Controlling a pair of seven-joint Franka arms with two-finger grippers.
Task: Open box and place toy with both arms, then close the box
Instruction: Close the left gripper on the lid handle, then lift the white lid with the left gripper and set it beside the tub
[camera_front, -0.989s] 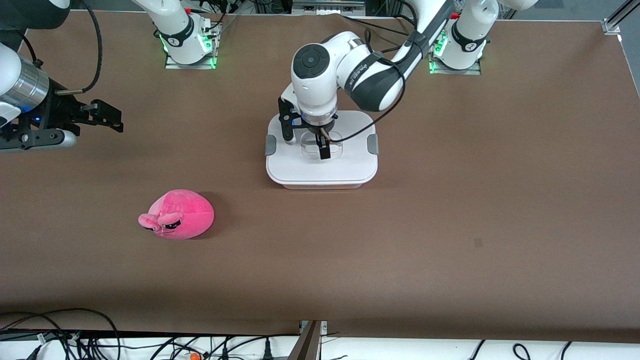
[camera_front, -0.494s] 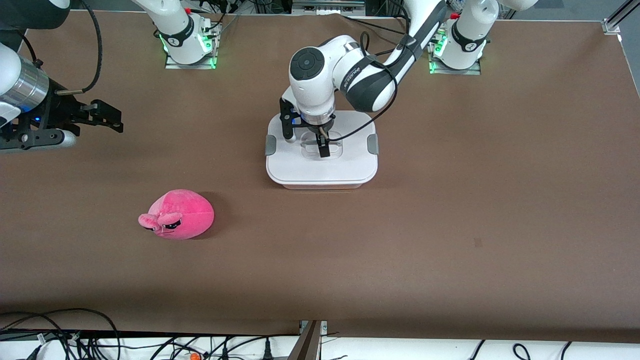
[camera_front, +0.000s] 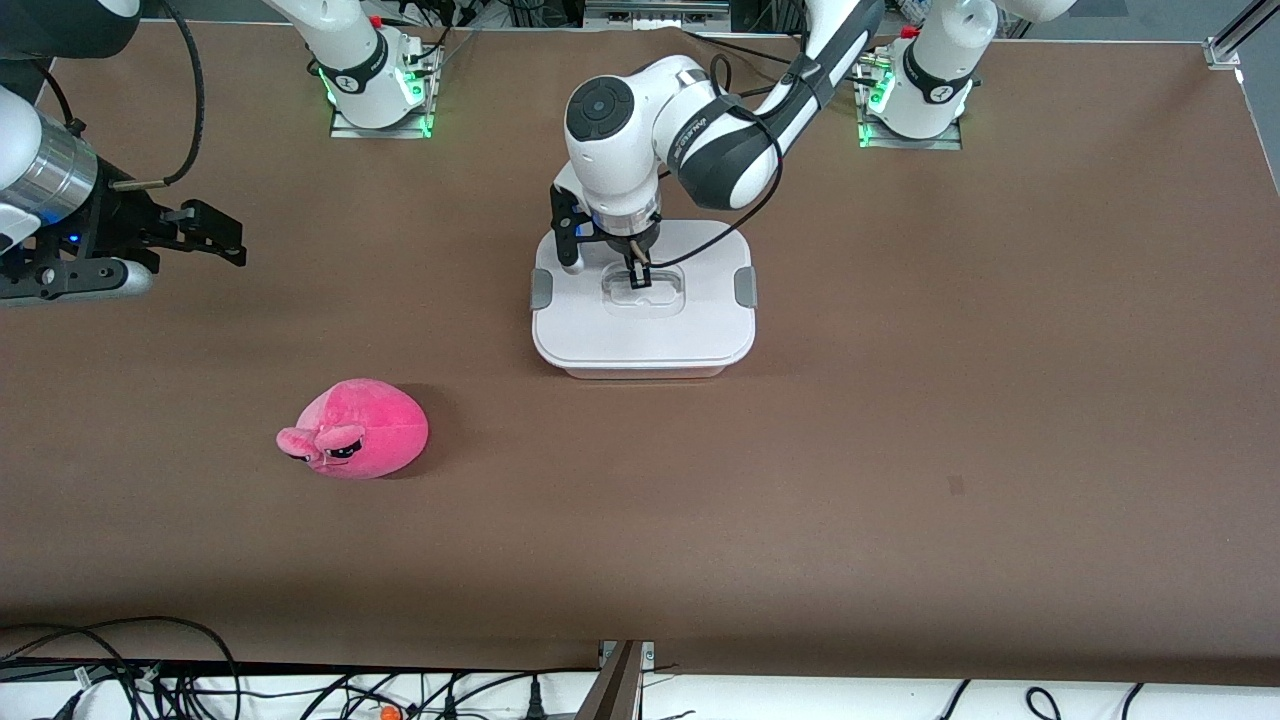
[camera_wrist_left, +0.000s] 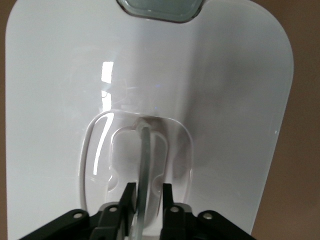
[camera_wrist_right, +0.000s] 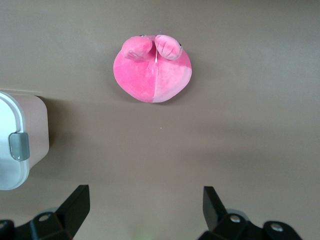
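The box (camera_front: 640, 335) stands shut in the middle of the table, its white lid on and a grey clip (camera_front: 541, 290) at each end. My left gripper (camera_front: 636, 280) is down in the lid's recessed centre. In the left wrist view (camera_wrist_left: 148, 186) its fingers stand narrowly open astride the thin clear handle bar (camera_wrist_left: 145, 150), one finger touching it, the other a little apart. The pink plush toy (camera_front: 352, 443) lies on the table nearer the front camera, toward the right arm's end. My right gripper (camera_front: 225, 240) waits open and empty above the table; its wrist view shows the toy (camera_wrist_right: 152, 70) and a corner of the box (camera_wrist_right: 20, 145).
The brown table (camera_front: 900, 400) holds only the box and the toy. Cables lie along the table's near edge (camera_front: 150, 680). The two arm bases (camera_front: 375, 90) stand at the edge farthest from the front camera.
My left gripper has moved lower and slightly away from the front camera, settling into the lid's handle recess. The box, toy and right arm have not moved.
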